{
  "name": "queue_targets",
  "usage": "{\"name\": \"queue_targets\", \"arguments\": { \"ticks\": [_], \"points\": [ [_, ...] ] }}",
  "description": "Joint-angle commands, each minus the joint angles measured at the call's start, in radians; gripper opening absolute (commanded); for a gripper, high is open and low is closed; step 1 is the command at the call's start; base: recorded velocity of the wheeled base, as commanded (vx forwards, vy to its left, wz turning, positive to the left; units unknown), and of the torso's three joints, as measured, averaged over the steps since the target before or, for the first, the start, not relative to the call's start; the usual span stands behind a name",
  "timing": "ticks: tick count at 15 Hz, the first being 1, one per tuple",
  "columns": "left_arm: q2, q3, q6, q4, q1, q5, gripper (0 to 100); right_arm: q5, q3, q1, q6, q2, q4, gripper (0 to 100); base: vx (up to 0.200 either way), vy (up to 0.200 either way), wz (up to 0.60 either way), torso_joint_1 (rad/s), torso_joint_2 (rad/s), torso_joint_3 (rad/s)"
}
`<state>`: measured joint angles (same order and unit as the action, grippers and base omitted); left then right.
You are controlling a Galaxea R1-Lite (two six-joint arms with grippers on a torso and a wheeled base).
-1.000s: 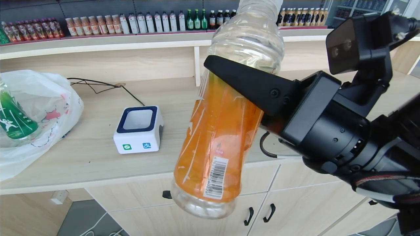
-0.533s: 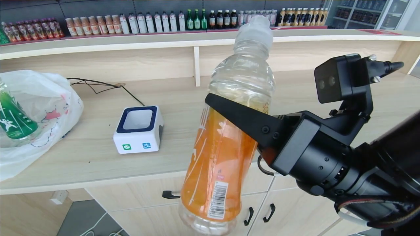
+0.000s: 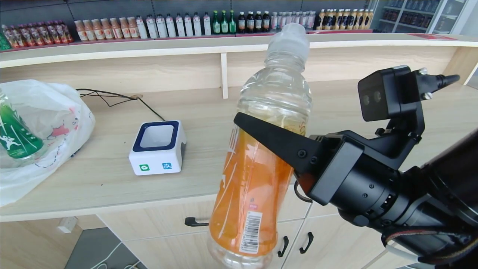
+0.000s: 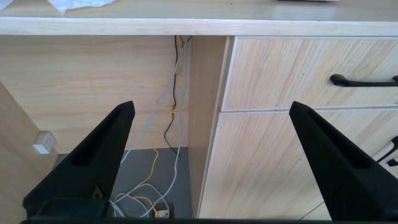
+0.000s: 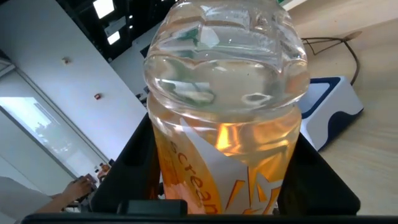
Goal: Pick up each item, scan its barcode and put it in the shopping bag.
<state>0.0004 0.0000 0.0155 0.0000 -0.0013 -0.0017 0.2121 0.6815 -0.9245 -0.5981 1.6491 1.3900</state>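
A clear bottle of orange drink with a white cap hangs in the air in front of the counter's front edge, close to the camera and leaning slightly. Its barcode sits low on the label, facing me. My right gripper is shut on the bottle's middle; in the right wrist view the bottle fills the space between the fingers. The white scanner with a dark-rimmed window stands on the counter to the bottle's left. The plastic shopping bag lies at far left. My left gripper is open below counter height, facing cabinet fronts.
A green bottle shows through the bag. A black cable runs from the scanner toward the back wall. Shelves of drinks line the rear. Cabinet doors with black handles sit under the wooden counter.
The right gripper and the bottle have dropped lower and moved away from the camera, and the bottle now stands more upright. Scanner and bag stay put.
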Motion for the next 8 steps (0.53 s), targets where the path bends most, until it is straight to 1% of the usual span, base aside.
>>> {"name": "queue_targets", "arguments": {
  "ticks": [1,6,8],
  "points": [
    [0.0,0.0,0.0,0.0,0.0,0.0,100,0.003,0.001,-0.001,0.0,-0.009,0.0,0,0.0,0.0,0.0,0.0,0.0,0.0],
    [0.0,0.0,0.0,0.0,0.0,0.0,100,0.001,-0.013,-0.001,0.0,-0.029,0.0,0,0.0,0.0,0.0,0.0,0.0,0.0],
    [0.0,0.0,0.0,0.0,0.0,0.0,100,0.001,-0.042,-0.001,0.003,-0.048,0.0,0,0.0,0.0,0.0,0.0,0.0,0.0]
  ]
}}
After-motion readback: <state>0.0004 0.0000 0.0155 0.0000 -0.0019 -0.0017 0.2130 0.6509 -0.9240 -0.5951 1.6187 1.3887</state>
